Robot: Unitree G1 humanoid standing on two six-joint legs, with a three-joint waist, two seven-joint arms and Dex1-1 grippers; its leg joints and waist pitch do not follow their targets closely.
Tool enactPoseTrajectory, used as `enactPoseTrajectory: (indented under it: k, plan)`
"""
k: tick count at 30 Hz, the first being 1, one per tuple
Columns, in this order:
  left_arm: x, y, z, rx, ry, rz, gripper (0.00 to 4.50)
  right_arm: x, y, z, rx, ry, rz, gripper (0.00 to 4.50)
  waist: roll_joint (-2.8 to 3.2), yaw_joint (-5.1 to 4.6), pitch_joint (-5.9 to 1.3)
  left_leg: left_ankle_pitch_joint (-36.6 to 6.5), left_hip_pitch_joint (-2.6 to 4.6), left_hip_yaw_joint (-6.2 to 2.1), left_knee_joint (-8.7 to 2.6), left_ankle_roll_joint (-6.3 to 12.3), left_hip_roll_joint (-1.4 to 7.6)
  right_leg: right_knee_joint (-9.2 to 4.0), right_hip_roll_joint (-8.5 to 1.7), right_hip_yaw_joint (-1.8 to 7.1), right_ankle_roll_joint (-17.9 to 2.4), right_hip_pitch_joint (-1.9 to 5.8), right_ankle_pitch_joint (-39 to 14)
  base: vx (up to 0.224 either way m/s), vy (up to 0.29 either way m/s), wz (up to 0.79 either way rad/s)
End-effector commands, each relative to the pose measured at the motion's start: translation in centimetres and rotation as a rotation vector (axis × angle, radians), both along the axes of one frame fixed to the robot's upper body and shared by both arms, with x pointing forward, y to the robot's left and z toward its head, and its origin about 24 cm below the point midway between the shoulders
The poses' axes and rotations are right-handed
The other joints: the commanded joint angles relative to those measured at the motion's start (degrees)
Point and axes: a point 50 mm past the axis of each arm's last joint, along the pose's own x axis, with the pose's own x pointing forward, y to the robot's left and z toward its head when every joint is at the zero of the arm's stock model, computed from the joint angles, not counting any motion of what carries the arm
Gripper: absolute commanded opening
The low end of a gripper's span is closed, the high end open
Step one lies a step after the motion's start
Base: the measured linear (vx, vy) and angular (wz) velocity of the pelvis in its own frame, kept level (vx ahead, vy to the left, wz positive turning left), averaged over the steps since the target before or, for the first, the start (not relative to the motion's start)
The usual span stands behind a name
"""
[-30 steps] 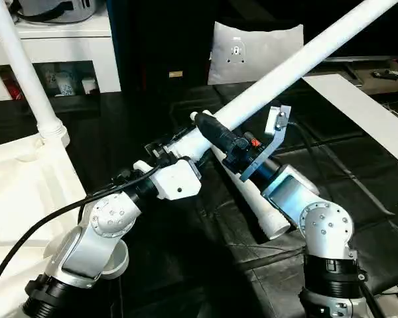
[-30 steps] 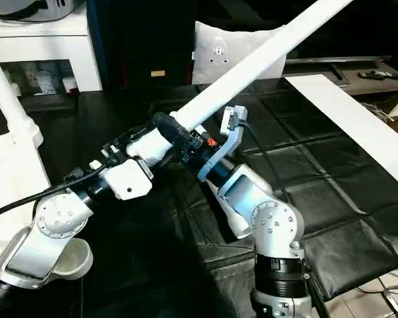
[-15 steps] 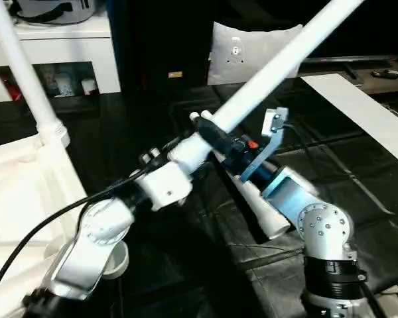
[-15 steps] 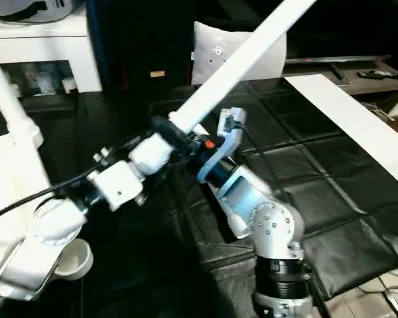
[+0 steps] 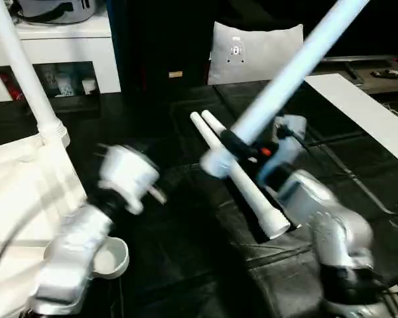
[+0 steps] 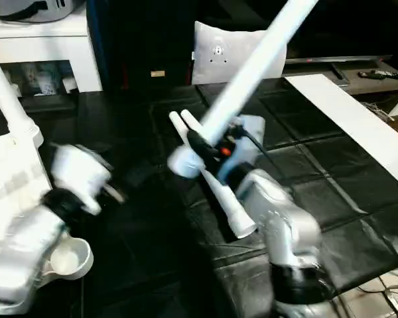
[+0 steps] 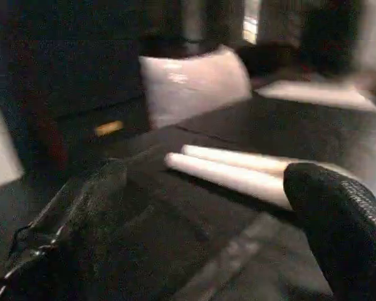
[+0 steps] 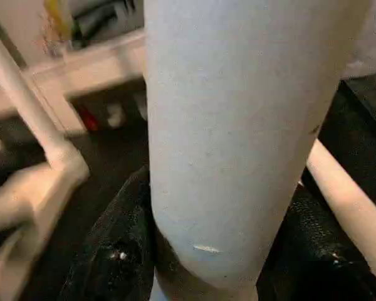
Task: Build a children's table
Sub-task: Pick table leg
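My right gripper (image 5: 237,143) is shut on a white table leg (image 5: 298,59) near its thick end, and the leg slants up to the far right. In the right wrist view the leg (image 8: 238,125) sits between the two black fingers (image 8: 113,251). My left gripper (image 7: 207,179) is open and holds nothing; it hangs left of the leg, over the black mat. Two more legs (image 5: 245,185) lie side by side on the mat under the held one. The table top (image 5: 20,185) lies upside down at the left, with one leg (image 5: 26,73) standing in a corner socket.
A white cabinet with shelves (image 5: 60,40) stands at the back left. A pale cushion (image 5: 252,53) leans at the back centre. A flat white board (image 5: 365,112) lies at the right. An open corner socket (image 5: 111,257) of the table top sits near my left forearm.
My left gripper has let go of the leg's thick end, opened wide and swung away to the left. The right gripper keeps the leg, now tilted steeper.
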Motion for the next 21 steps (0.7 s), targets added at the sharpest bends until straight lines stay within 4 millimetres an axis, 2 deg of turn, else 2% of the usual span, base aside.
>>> enactPoseTrajectory:
  k: [1, 2, 3, 4, 5, 6, 7, 8, 9, 10, 11, 12, 13, 14, 15, 16, 17, 18, 19, 20, 21]
  plan:
    - [-0.4, 0.4, 0.4, -0.098, 0.028, 0.075, 4.5, -1.4, 0.8, 0.8, -0.029, -0.029, 0.038, 1.9, 1.27, -0.09, -4.36, -20.6, 2.37, -1.83, -4.16, -6.22, 3.4, -5.25, -4.55, 2.8, -7.5, 0.39, -11.7, 0.0, 0.0, 0.0]
    - [-0.6, 0.6, 0.3, -0.128, 0.046, 0.098, 4.5, -1.9, 1.0, 0.7, -0.042, -0.036, 0.05, 1.9, 1.36, -0.21, -4.26, -21.4, 2.63, -2.21, -4.37, -7.06, 3.77, -5.33, -3.9, 2.5, -6.9, 0.23, -11.8, 0.0, 0.0, 0.0]
    - [-0.7, 0.6, 0.4, -0.132, 0.044, 0.106, 4.5, -2.1, 1.1, 0.7, -0.046, -0.041, 0.054, 1.9, 1.64, -0.64, -4.19, -24.1, 3.09, -3.01, -4.77, -8.79, 4.3, -5.24, -2.81, 1.93, -6.0, 0.11, -11.8, 0.0, 0.0, 0.0]
    - [-0.8, 0.6, 0.4, -0.136, 0.043, 0.115, 4.5, -2.2, 1.2, 0.7, -0.051, -0.047, 0.057, 1.9, 1.61, -0.72, -4.08, -25.9, 1.59, -4.87, -5.91, -8.44, 4.03, -4.06, -2.78, 0.21, -6.6, 1.3, -10.6, 0.0, 0.0, 0.0]
    - [-1.1, 0.7, 0.4, -0.136, 0.045, 0.126, 4.5, -2.4, 1.2, 0.7, -0.054, -0.058, 0.056, 1.9, 2.5, -1.41, -4.27, -31.6, 1.64, -7.43, -7.3, -7.89, 5.34, -3.32, -2.22, -1.06, -6.5, 1.66, -9.6, -0.009, -0.025, 0.19]
    - [-1.6, 0.6, 0.2, -0.117, 0.055, 0.137, 4.5, -2.6, 1.2, 0.7, -0.039, -0.06, 0.05, 1.9, 3.01, -2.52, -4.19, -38.5, 1.4, -11.36, -9.17, -6.96, 6.63, -1.01, -1.54, -2.11, -7.6, 1.81, -8.5, -0.019, -0.063, 0.43]
    - [-2.0, 0.5, 0.1, -0.109, 0.065, 0.146, 4.5, -2.7, 1.3, 0.6, -0.028, -0.06, 0.047, 1.9, 3.3, -3.06, -3.93, -43.2, 1.75, -14.6, -10.69, -5.27, 7.09, 1.71, -0.42, -2.63, -9.3, 1.39, -10.2, -0.019, -0.063, 0.43]
    - [-2.6, 0.3, 0.0, -0.106, 0.086, 0.163, 4.5, -3.0, 1.5, 0.5, -0.009, -0.057, 0.056, 1.9, 2.55, -3.72, -3.52, -46.5, 0.87, -15.9, -11.75, -4.03, 6.06, 3.58, 0.14, -2.0, -10.1, 1.73, -11.7, -0.012, -0.107, 0.54]
    - [-2.6, 0.3, 0.0, -0.106, 0.086, 0.163, 4.5, -3.0, 1.5, 0.5, -0.009, -0.057, 0.056, 1.9, 2.57, -3.22, -3.75, -46.2, 0.88, -16.39, -11.63, -3.18, 4.95, 3.74, 0.34, -1.32, -11.1, 1.45, -12.4, -0.005, -0.172, 0.62]
    - [-2.8, 0.2, 0.0, -0.107, 0.094, 0.167, 4.5, -3.2, 1.7, 0.5, -0.005, -0.054, 0.068, 1.9, 2.48, -2.83, -3.5, -45.7, 0.19, -16.57, -11.72, -2.77, 3.84, 3.45, 0.17, -0.68, -13.2, 1.33, -13.9, -0.005, -0.172, 0.62]
    - [-3.0, 0.1, 0.2, -0.101, 0.101, 0.166, 4.5, -3.4, 2.0, 0.4, -0.003, -0.05, 0.086, 1.9, 1.45, -2.02, -3.39, -44.3, -1.86, -14.77, -10.35, -3.85, 0.06, 0.12, -0.97, 0.03, -18.6, 1.94, -20.4, -0.045, -0.235, 0.71]
    - [-3.1, 0.1, 0.2, -0.096, 0.105, 0.166, 4.5, -3.6, 2.2, 0.4, -0.006, -0.05, 0.098, 1.9, -2.03, -1.78, -2.79, -32.3, 1.37, -9.2, 8.28, -3.14, -5.27, -11.77, -7.74, -0.14, -29.2, -2.74, -37.3, 0.088, -0.201, 0.73]
    - [-3.1, 0.1, 0.2, -0.096, 0.105, 0.166, 4.5, -3.6, 2.2, 0.4, -0.006, -0.05, 0.098, 1.9, -0.88, -1.08, -1.37, -23.7, 0.51, -6.21, 18.14, -0.24, -4.17, -13.19, -11.61, -1.61, -33.0, -2.91, -44.7, 0.088, -0.201, 0.73]
    - [-3.2, 0.2, 0.2, -0.085, 0.121, 0.173, 4.5, -3.8, 2.5, 0.2, -0.012, -0.05, 0.118, 1.9, -1.19, -0.24, -1.09, -18.6, -2.93, -4.19, 16.49, 1.99, -0.53, -10.59, -11.73, -3.37, -26.3, 3.36, -40.0, 0.165, -0.16, 0.43]
    - [-3.3, 0.2, 0.2, -0.082, 0.13, 0.176, 4.5, -3.8, 2.6, 0.1, -0.013, -0.05, 0.124, 1.9, -0.6, 0.29, -1.68, -20.0, -1.47, -3.89, 15.3, 2.7, 0.05, -10.3, -11.85, -3.21, -25.5, 3.99, -35.7, 0.017, -0.183, 0.49]
    - [-3.3, 0.2, 0.2, -0.08, 0.132, 0.176, 4.5, -3.8, 2.7, 0.1, -0.013, -0.05, 0.124, 1.9, -0.5, 0.35, -2.62, -20.8, -0.34, -3.76, 12.95, 3.52, 0.69, -9.92, -11.22, -3.96, -23.4, 5.34, -31.3, 0.017, -0.183, 0.49]
    - [-3.5, 0.4, 0.1, -0.061, 0.152, 0.181, 4.5, -3.9, 2.8, 0.0, -0.008, -0.048, 0.123, 1.9, 1.27, 0.64, -3.78, -17.4, 1.47, -4.46, 6.95, 6.45, 2.74, -9.4, -8.58, -6.33, -17.4, 6.96, -21.2, -0.044, -0.174, 0.88]
    - [-3.6, 0.6, 0.1, -0.064, 0.165, 0.189, 4.5, -3.9, 2.8, -0.1, -0.002, -0.045, 0.12, 1.9, 4.56, -0.46, -4.85, -6.9, 5.33, -13.54, -0.37, 12.83, 11.84, -1.7, -3.44, -9.03, -6.1, 4.61, -9.6, -0.06, -0.175, 0.81]
    - [-3.6, 0.6, 0.1, -0.065, 0.168, 0.192, 4.5, -3.9, 2.9, -0.1, -0.001, -0.044, 0.119, 1.9, 3.23, -2.11, -4.39, -0.4, 5.39, -15.48, -0.78, 17.51, 13.35, 2.69, -3.14, -5.65, -3.3, 0.42, -6.6, -0.06, -0.175, 0.81]
    - [-3.5, 1.0, 0.1, -0.064, 0.191, 0.217, 4.5, -3.9, 2.9, -0.3, 0.001, -0.043, 0.114, 1.9, 1.41, -1.85, -3.82, 1.6, 4.73, -12.84, 1.36, 18.87, 4.41, 1.35, -5.77, 1.0, -4.4, -1.71, 0.4, -0.046, -0.158, 0.75]
    - [-3.4, 1.2, 0.3, -0.048, 0.191, 0.225, 4.5, -3.8, 2.9, -0.4, 0.007, -0.038, 0.099, 1.9, 2.34, -1.49, -3.39, 2.3, 5.06, -8.13, 3.88, 14.5, 2.55, -1.65, -8.13, 3.11, -5.0, -2.13, 2.5, -0.026, -0.157, 0.55]
